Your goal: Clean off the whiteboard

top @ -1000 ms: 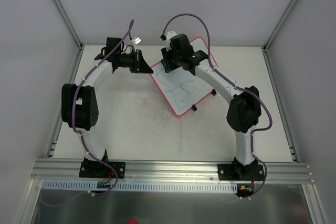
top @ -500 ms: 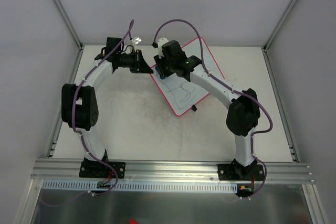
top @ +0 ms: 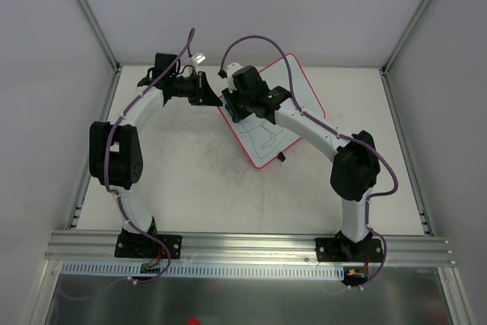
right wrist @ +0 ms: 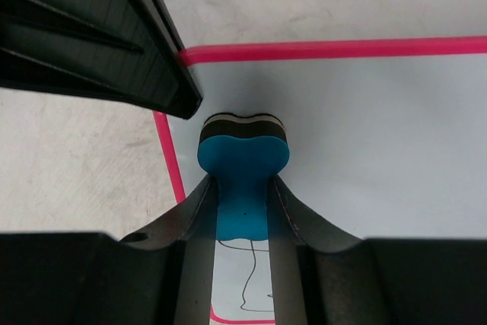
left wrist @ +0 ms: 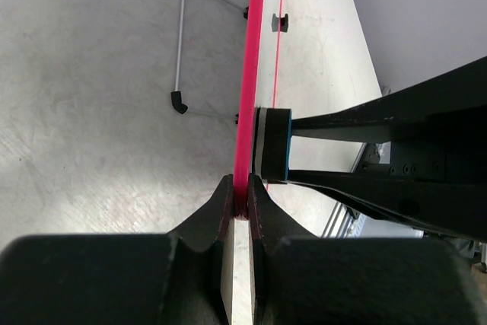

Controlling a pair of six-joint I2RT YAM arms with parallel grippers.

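Note:
The whiteboard [top: 301, 93], white with a pink rim, lies tilted at the back of the table, and dark scribbled lines [top: 266, 136] mark its near half. My left gripper [top: 215, 100] is shut on the pink rim [left wrist: 254, 51] at the board's left corner. My right gripper [top: 238, 112] is shut on a blue bone-shaped eraser [right wrist: 243, 165]. The eraser's dark felt face presses on the white surface [right wrist: 380, 150] close to that corner, just above the scribble [right wrist: 247, 279]. In the left wrist view the eraser [left wrist: 275, 154] sits flat against the board beside my left gripper [left wrist: 242, 202].
The board's wire stand [left wrist: 180, 43] with black feet sticks out behind it, over the grey table [top: 190, 180]. An aluminium rail [top: 243, 245] carries both arm bases at the near edge. Enclosure walls stand close at the left, right and back.
My right gripper has slid the eraser leftward and slightly nearer across the board, toward the corner that my left gripper clamps. The left arm and the board have stayed put.

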